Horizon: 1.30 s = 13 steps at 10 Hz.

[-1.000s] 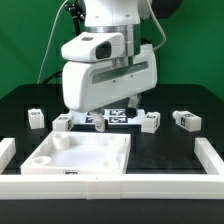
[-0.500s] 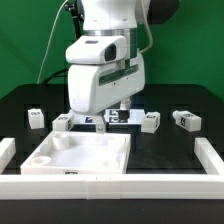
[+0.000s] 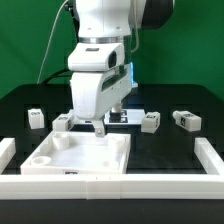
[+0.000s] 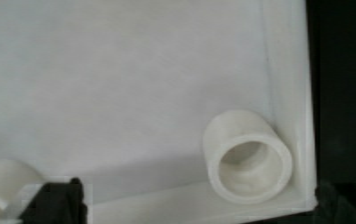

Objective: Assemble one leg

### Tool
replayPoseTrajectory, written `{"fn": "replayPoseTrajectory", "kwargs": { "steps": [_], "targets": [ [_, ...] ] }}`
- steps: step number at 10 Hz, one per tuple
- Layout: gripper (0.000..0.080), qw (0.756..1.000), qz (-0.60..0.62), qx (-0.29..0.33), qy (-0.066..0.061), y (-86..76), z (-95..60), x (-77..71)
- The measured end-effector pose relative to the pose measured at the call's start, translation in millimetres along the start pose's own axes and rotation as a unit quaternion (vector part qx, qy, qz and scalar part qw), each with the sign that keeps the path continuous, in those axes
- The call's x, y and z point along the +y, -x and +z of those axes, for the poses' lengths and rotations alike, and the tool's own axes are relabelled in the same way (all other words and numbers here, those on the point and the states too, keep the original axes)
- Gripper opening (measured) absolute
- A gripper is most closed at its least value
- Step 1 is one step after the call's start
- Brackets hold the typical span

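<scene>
The large white tabletop (image 3: 80, 155) lies at the front, hollow side up. My gripper (image 3: 99, 128) hangs just above its far edge, open and empty. In the wrist view the gripper (image 4: 201, 208) looks down on the tabletop (image 4: 122, 90) and a round corner socket (image 4: 251, 160). Two dark fingertips show at the picture's edge, and no leg is between the jaws. Small white legs with tags lie behind the tabletop: two on the exterior view's left (image 3: 35, 117) (image 3: 62, 122) and two on its right (image 3: 150, 122) (image 3: 185, 120).
The marker board (image 3: 124, 117) lies behind the gripper between the legs. White border bars run along the front (image 3: 112, 186), the left (image 3: 8, 150) and the right (image 3: 210, 155) of the black table. A green backdrop stands behind.
The arm has swung toward the exterior view's left and come forward, from over the marker board to the tabletop's far edge. The legs and tabletop have not moved.
</scene>
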State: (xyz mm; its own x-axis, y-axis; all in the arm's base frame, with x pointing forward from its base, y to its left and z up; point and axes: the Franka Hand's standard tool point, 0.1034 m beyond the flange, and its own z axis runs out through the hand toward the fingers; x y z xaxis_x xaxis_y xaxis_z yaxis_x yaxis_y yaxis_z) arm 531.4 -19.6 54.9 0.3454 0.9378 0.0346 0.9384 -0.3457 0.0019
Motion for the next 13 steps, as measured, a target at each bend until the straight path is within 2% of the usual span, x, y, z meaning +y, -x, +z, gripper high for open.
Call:
{"fn": "replayPoseTrajectory", "kwargs": {
  "steps": [2, 3, 4, 5, 6, 7, 8, 11, 12, 13],
  "targets": [
    [0.065, 1.0, -0.008, 0.0, 0.001, 1.7, 0.9, -0.2],
    [0.065, 0.998, -0.061, 0.001, 0.007, 12.2, 6.8, -4.4],
    [0.065, 0.998, -0.058, -0.001, 0.0, 17.9, 10.7, -10.3],
    [0.065, 0.998, -0.069, -0.001, -0.001, 20.5, 12.5, -11.4],
    [0.065, 0.997, -0.071, -0.001, -0.002, 25.6, 18.8, -16.1],
    [0.065, 0.998, -0.068, -0.002, -0.011, 30.8, 28.5, -25.5],
    [0.065, 0.998, -0.067, -0.001, -0.015, 32.4, 36.0, -30.0],
    [0.065, 0.998, -0.061, -0.002, -0.024, 36.7, 46.9, -35.3],
    [0.0562, 0.998, -0.054, -0.002, -0.023, 34.7, 46.2, -35.3],
    [0.0429, 0.998, -0.054, -0.002, -0.024, 35.2, 46.9, -35.7]
  ]
}}
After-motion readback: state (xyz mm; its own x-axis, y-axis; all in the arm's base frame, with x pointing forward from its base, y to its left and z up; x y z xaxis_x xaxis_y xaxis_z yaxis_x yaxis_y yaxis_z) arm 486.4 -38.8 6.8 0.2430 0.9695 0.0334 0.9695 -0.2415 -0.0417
